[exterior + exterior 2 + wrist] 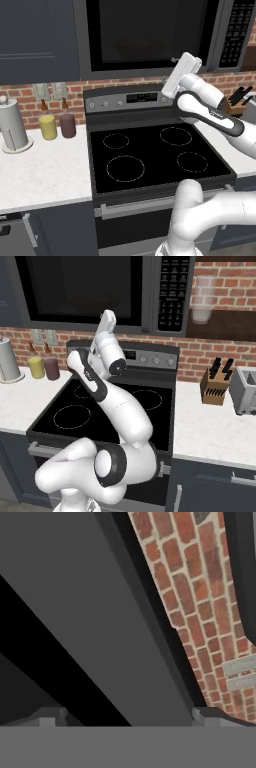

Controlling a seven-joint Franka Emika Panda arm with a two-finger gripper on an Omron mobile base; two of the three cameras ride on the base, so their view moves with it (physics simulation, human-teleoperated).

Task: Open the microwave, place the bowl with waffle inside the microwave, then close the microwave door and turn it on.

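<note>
So the big dark grey box microwave with the black glass window is mounted above the black-topped stove, and its dark grey framed door looks shut, though that can't be called for sure from these angles. The white arm's two-finger gripper is raised right up at the door's lower right corner, near the black keypad strip. In the hand view the two dark fingertips are spread about as wide as they go, and nothing is held between them. The door should be stiff and hinged, not heavy, so it's probably best taken by its long vertical bar handle beside the keypad, then swung out on an arc.
</note>
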